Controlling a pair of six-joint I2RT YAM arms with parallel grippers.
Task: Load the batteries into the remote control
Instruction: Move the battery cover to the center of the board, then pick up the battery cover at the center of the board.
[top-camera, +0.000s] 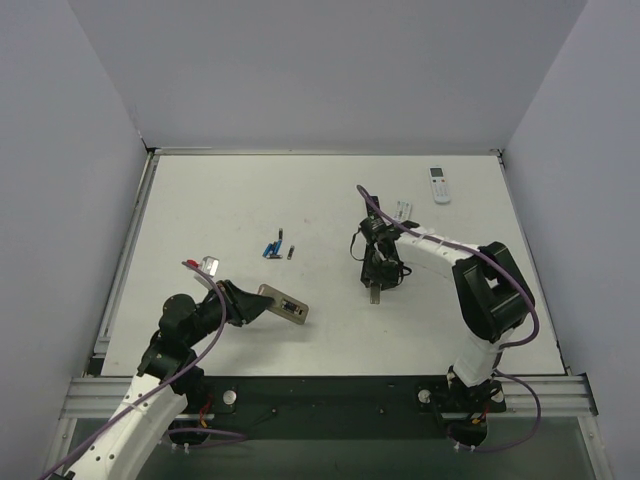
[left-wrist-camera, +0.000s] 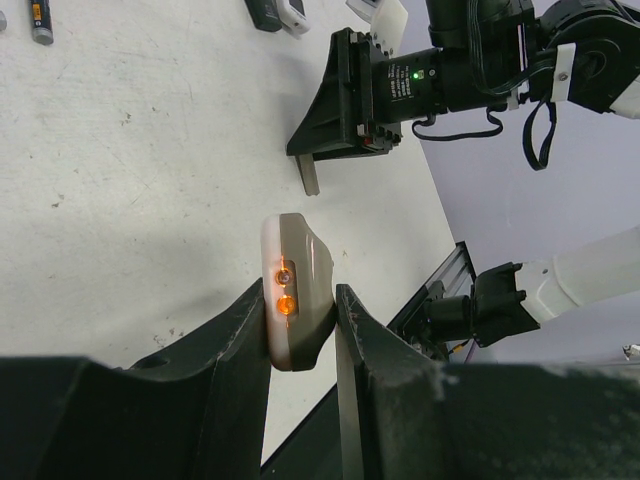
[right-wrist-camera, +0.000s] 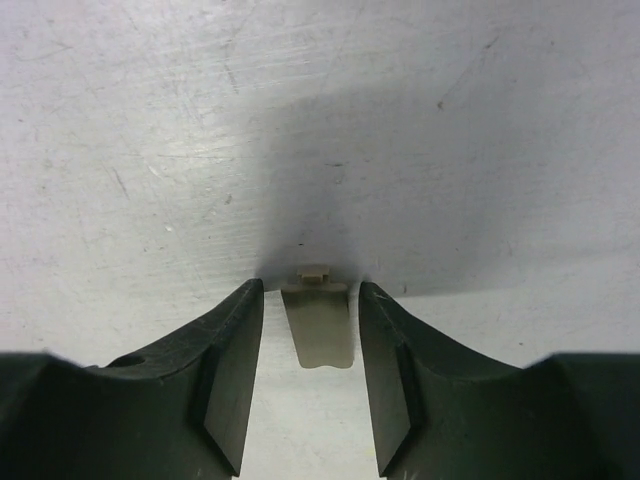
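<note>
Front-left on scuffed white counter (top-camera: 200, 200), left pincer (left-wrist-camera: 300, 300) clamps rounded grey-tan remote control (top-camera: 287, 306); right pincer (right-wrist-camera: 310, 288), well apart, straddles flat tan cover (right-wrist-camera: 320, 330), slim gaps each side.

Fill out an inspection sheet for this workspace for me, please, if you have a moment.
Surface: white table, scuffed and scratched.
Job's things: remote control, grey back up with dark recess showing; batteries loose mid-table.
Clutter: white remote at the far right; small tan cover piece lying on the table.
Grippers: left gripper shut on the remote control; right gripper with fingers open, either side of the cover piece.
Cables: purple cable along each arm.
Surroundings: plain grey walls on three sides.
</note>
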